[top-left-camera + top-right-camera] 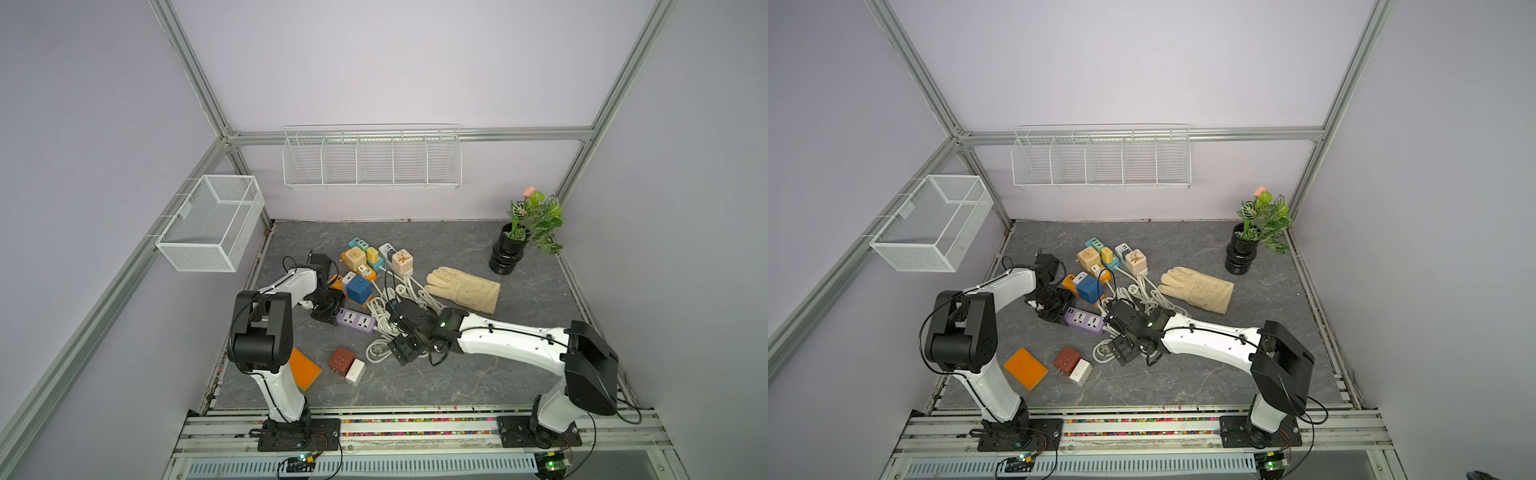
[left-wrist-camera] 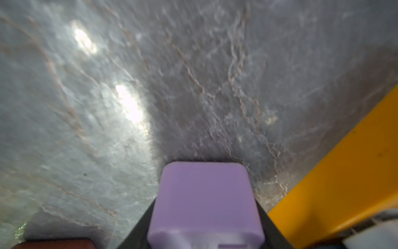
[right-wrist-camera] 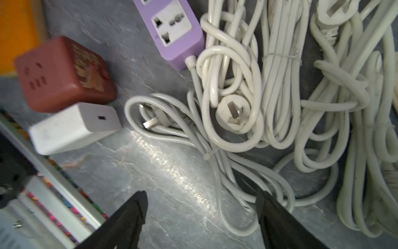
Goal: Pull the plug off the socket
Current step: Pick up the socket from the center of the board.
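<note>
Robotics lab cell: an aluminium frame is boxing in plain lilac walls, and the left arm and right arm are standing bolted to a base rail.

The purple plastic power strip lies left of the tangled white cables. In front of it the brown cube adapter sits just beside the white charger block, the orange flat block to their left. The beige fabric glove lies right of the cables, the black-potted green plant behind it.
</note>
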`<action>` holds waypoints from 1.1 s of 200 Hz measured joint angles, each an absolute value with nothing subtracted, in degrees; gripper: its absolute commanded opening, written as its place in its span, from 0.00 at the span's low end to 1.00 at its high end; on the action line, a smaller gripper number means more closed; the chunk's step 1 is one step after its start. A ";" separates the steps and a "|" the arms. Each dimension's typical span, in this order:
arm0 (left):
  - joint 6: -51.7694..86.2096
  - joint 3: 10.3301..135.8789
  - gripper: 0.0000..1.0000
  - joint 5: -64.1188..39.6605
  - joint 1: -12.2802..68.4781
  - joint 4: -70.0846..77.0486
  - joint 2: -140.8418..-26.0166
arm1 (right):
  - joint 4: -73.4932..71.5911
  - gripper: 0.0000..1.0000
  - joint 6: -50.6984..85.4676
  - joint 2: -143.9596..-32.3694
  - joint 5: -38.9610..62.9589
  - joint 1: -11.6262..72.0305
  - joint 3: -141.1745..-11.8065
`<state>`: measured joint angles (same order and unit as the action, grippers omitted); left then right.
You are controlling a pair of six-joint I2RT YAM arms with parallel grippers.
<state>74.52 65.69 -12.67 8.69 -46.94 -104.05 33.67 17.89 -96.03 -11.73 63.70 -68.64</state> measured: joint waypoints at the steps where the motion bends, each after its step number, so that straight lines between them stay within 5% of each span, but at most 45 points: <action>1: 74.52 65.69 0.00 -12.67 8.69 -46.94 -104.05 | 33.76 0.86 17.56 -96.20 -11.90 63.70 -68.64; 71: 74.52 65.73 0.00 -12.43 8.91 -46.92 -104.05 | 36.03 0.79 3.22 -107.87 -13.98 63.86 -73.95; 156: 74.63 65.76 0.00 -12.53 9.19 -46.57 -103.83 | 39.16 0.32 -1.48 -112.36 -16.40 63.86 -76.38; 220: 78.50 66.98 0.00 -13.13 13.93 -48.60 -96.62 | 43.20 0.23 -1.19 -102.50 -17.98 63.70 -72.60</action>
<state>78.50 66.98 -13.13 13.93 -48.60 -96.62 43.20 -1.19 -102.50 -17.98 63.70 -72.60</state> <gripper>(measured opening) 0.535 0.241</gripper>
